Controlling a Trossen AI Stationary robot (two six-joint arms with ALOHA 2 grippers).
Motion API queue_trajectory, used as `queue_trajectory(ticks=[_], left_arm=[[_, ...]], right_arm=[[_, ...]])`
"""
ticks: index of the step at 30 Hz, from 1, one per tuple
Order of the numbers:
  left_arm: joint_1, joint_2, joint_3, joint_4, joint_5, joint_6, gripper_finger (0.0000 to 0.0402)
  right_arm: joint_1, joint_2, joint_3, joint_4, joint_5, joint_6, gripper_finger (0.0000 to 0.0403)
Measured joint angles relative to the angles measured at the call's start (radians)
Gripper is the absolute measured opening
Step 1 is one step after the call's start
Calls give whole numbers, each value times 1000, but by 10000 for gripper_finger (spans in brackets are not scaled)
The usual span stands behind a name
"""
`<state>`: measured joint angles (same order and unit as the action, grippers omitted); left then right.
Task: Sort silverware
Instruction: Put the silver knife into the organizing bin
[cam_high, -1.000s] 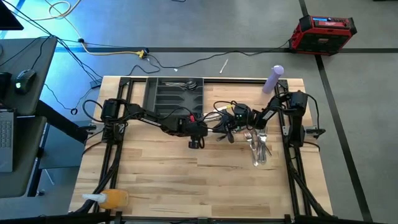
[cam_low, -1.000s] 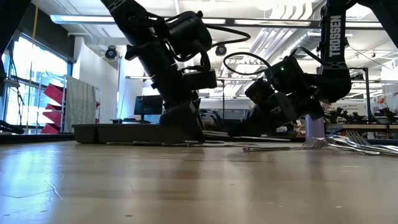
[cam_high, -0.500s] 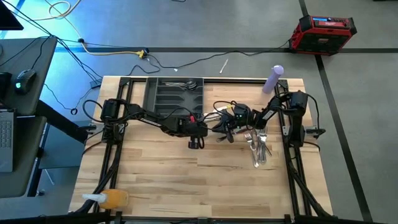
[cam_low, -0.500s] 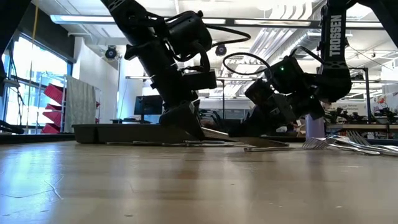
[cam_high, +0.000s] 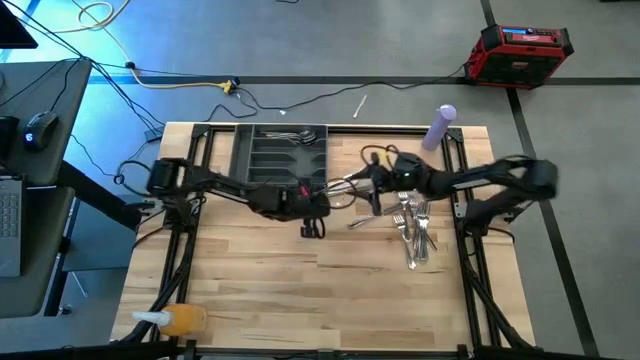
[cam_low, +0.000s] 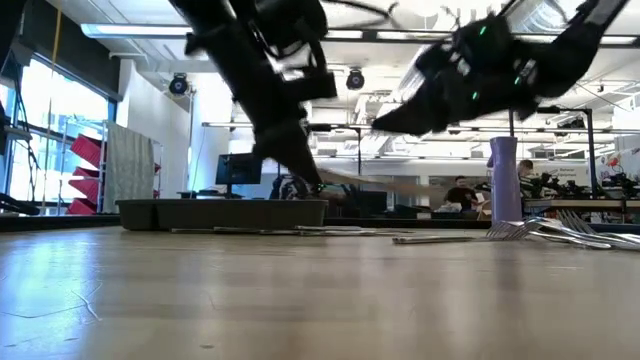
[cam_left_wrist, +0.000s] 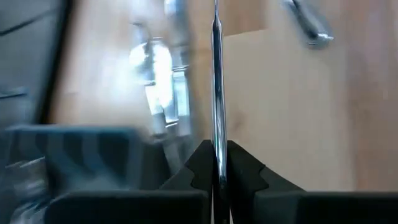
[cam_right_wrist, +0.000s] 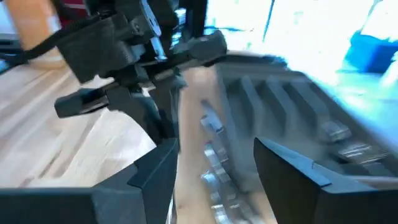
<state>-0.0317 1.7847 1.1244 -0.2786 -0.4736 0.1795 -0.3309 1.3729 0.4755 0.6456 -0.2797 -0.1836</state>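
Silverware (cam_high: 415, 232) lies heaped on the table (cam_high: 300, 290) near its right side, well apart from the dark grey tray (cam_high: 278, 152) at the far edge. Between them the left gripper (cam_left_wrist: 216, 163) has its fingers pinching one slim silver piece (cam_left_wrist: 216, 93), lifted off the wood. Beside it the right gripper (cam_right_wrist: 214, 163) hangs with fingers spread, holding nothing.

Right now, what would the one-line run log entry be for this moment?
left gripper: shut on one utensil, beside tray | right gripper: open, empty, raised | silverware pile: unsorted on table
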Motion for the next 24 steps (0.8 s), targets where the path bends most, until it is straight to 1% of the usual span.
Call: queue_trajectory(ticks=[3, 6, 8, 11, 15, 18, 22, 24], left_arm=[[12, -90, 0, -100, -60, 30, 0], [50, -172, 1, -236, -95, 74, 0], [98, -205, 1, -318, -128, 140, 0], [193, -231, 1, -389, -139, 272, 0], [324, -232, 1, -414, -145, 442, 0], [395, -232, 0, -413, -146, 540, 0], [466, -232, 0, -430, -138, 556, 0], [493, -232, 0, -434, -96, 557, 0]], right_arm=[[0, -135, 0, -90, 53, -30, 194], [0, -249, 0, -127, 91, -44, 187], [0, -311, 0, -147, 94, -53, 184], [0, -377, 0, -179, 96, -53, 183], [0, -415, 0, -239, 96, -52, 183], [0, -416, 0, -284, 96, -43, 183], [0, -411, 0, -337, 96, -43, 183], [0, -411, 0, -345, 96, -48, 183]])
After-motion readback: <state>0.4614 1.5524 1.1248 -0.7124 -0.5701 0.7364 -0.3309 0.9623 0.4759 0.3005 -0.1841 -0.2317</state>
